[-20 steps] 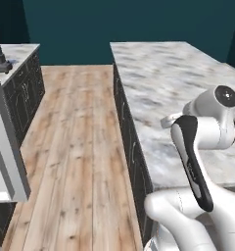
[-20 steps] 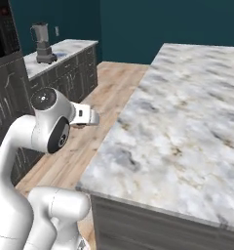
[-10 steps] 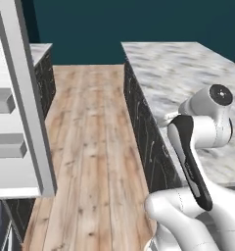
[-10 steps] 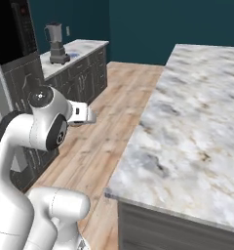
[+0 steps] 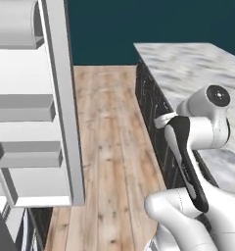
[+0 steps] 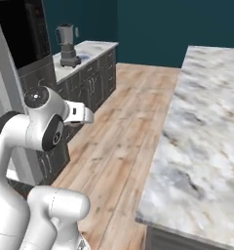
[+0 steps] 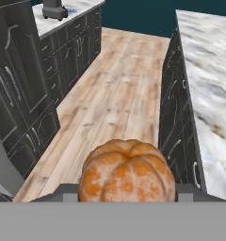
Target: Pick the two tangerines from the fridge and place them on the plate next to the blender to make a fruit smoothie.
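One tangerine (image 7: 126,172), round, orange and ribbed, sits close at the bottom of the hand view with my gripper (image 7: 126,189) shut on it. The arm is folded in front of the base, its hand (image 6: 83,114) held out over the wooden floor. The grey blender (image 6: 66,46) with its black lid stands on the far counter to the left, and its base (image 7: 54,10) shows at the top left of the hand view. The fridge (image 5: 65,122) stands open at my left, its white door shelves (image 5: 26,108) facing me. The plate is beside the blender.
A marble-topped island (image 6: 206,127) with dark cabinet fronts (image 7: 176,117) runs along the right. Dark cabinets (image 7: 25,84) line the left under the blender's counter (image 6: 92,49). A strip of wooden floor (image 5: 109,127) lies between them.
The base has driven and turned, so both base views have shifted. The open fridge door has grown larger on the left and the blender looks nearer. The folded arm holds its pose.
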### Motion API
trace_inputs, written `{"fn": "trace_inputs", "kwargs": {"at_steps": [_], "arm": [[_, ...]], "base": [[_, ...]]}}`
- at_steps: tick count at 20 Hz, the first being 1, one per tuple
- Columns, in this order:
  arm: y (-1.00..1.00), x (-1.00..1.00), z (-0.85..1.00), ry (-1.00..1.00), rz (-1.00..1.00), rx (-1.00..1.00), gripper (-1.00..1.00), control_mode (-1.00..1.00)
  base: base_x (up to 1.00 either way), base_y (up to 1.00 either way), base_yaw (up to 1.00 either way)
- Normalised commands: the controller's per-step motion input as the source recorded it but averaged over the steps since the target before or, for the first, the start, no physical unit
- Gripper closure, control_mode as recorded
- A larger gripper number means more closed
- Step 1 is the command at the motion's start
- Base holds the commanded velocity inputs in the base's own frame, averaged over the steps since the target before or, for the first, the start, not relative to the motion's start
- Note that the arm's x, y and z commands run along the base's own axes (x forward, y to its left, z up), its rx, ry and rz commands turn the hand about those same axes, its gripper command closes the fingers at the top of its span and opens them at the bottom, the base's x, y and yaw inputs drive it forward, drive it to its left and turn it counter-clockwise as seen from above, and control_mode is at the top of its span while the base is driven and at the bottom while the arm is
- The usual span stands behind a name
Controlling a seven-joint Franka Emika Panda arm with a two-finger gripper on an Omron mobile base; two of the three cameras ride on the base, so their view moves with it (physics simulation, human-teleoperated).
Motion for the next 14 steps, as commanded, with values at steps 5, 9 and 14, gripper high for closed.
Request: {"fn": "trace_inputs", "kwargs": {"at_steps": [5, 9, 14], "arm": [[0.00, 0.00, 0.00, 0.00, 0.00, 0.00, 1.00, 1.00], [0.00, 0.00, 0.00, 0.00, 0.00, 0.00, 1.00, 1.00], [0.00, 0.00, 0.00, 0.00, 0.00, 0.00, 1.00, 1.00]], "base": [[1.00, 0.03, 0.00], [0.99, 0.21, 0.00], [0.97, 0.47, 0.00]]}}
